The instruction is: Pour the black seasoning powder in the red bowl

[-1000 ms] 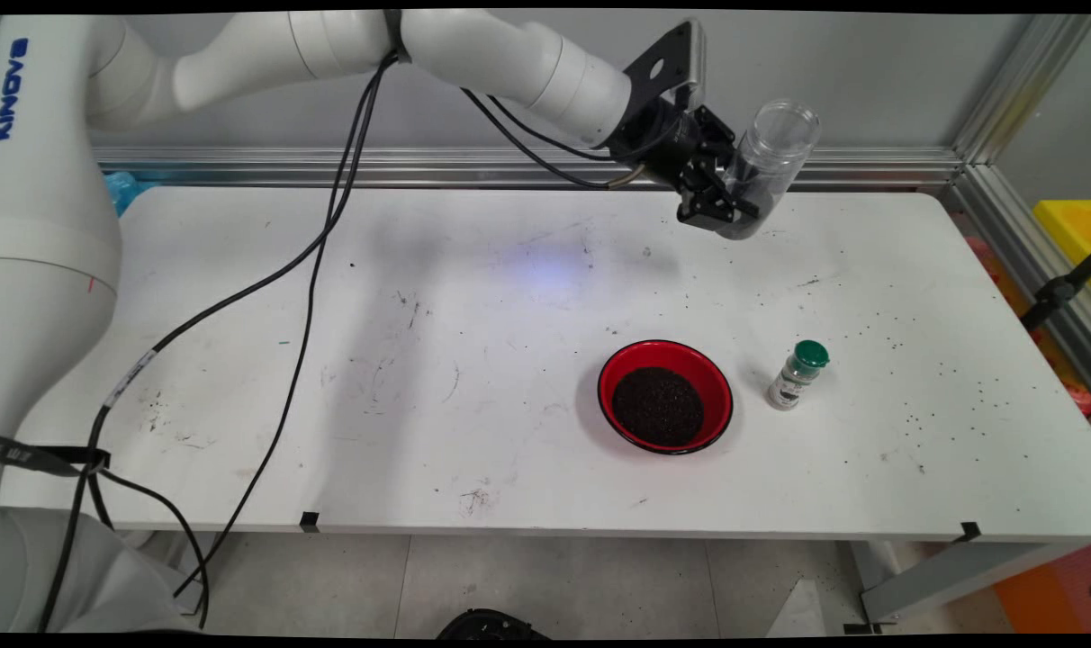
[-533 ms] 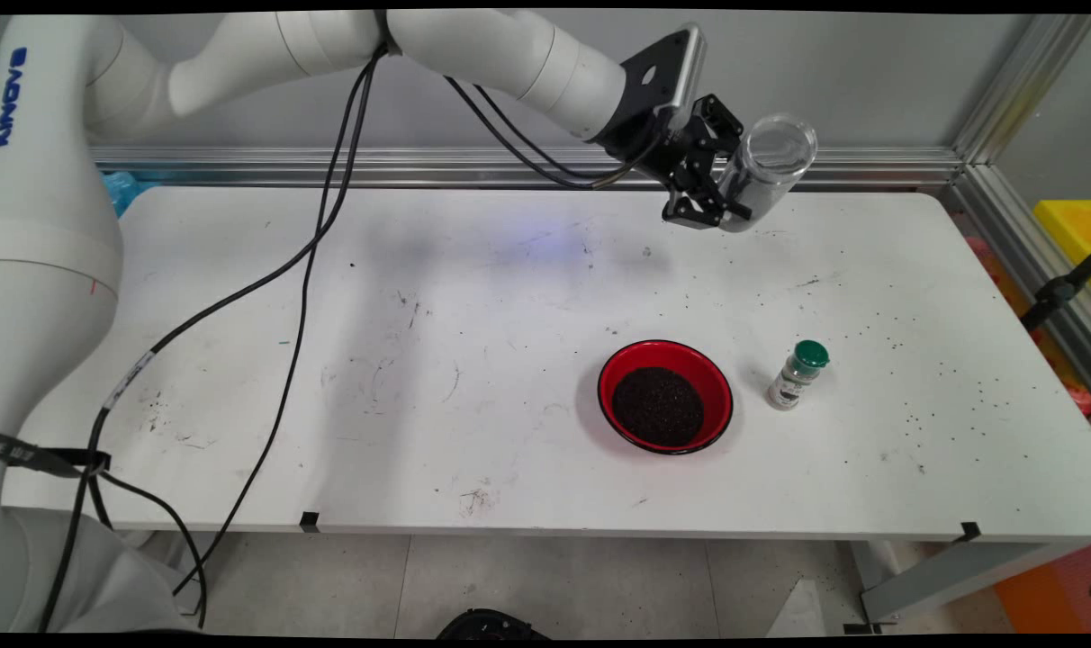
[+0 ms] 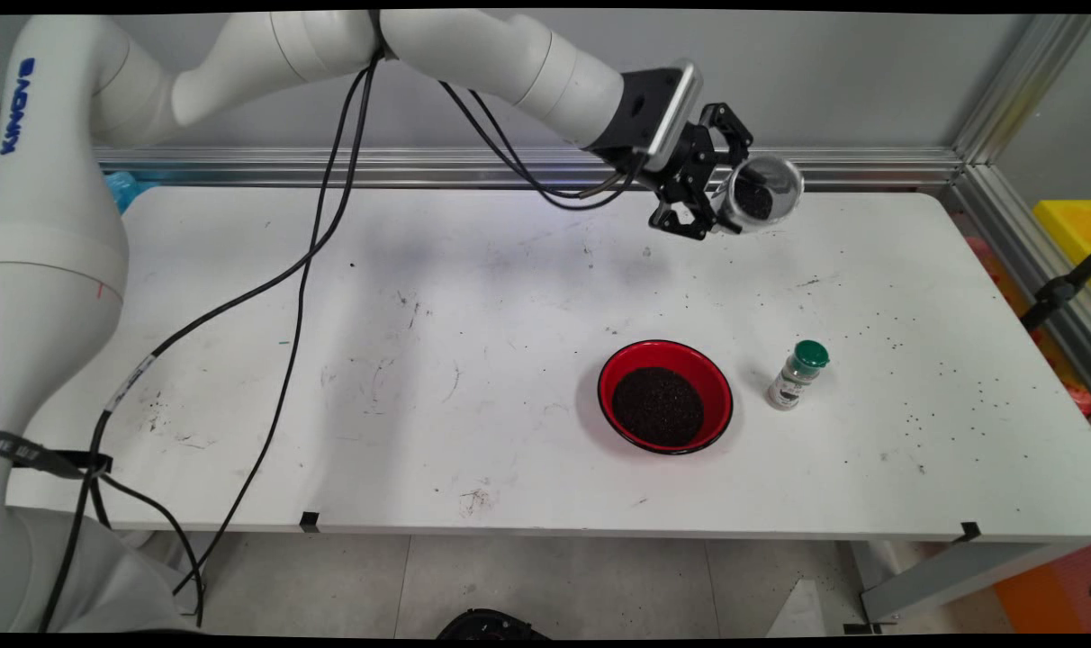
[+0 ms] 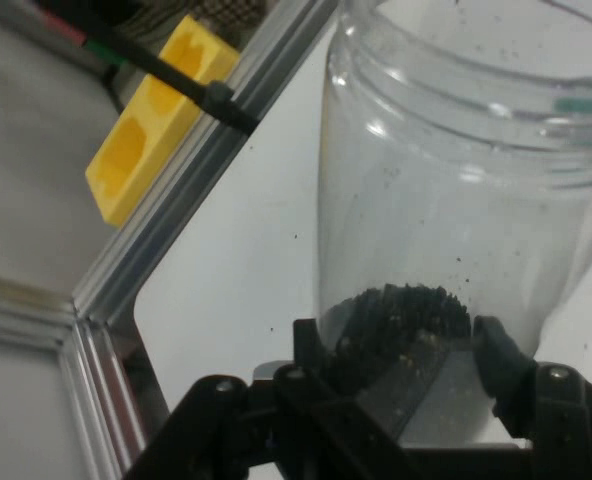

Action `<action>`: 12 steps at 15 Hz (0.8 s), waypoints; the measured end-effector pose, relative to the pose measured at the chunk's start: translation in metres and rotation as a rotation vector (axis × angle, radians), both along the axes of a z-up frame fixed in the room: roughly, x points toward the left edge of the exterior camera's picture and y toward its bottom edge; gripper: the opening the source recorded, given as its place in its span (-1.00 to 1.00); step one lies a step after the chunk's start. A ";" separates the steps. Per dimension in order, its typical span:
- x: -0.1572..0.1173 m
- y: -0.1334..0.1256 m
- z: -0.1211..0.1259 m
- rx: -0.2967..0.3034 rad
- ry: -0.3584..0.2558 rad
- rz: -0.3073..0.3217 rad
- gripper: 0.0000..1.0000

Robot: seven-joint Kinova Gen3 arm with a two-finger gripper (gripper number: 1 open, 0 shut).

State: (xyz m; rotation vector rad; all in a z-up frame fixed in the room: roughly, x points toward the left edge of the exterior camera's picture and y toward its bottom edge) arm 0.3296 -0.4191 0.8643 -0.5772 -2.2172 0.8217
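Bowl (image 3: 665,396) and shaker (image 3: 797,374) mid-table

Light is bright and even from above. The arm (image 3: 473,54) throws a soft, pale shadow on the table (image 3: 239,378). In the hand view the clear jar (image 4: 456,200) shows small glare spots.

In the hand view the clear plastic jar (image 4: 456,200) with dark grains at its bottom is cut off by the top and right edges, and its base is hidden behind the black linkage. In the main view the label on the small green-capped spice bottle (image 3: 797,375) near the tabletop's right end is too small to read. The yellow block (image 3: 1069,229) beyond the tabletop's right edge is cut off.
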 end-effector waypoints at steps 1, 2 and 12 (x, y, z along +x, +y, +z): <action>-0.001 0.002 -0.001 -0.030 -0.022 -0.027 -1.00; -0.001 0.003 -0.002 -0.054 -0.040 -0.050 -1.00; -0.009 0.011 -0.016 -0.281 -0.211 -0.247 -1.00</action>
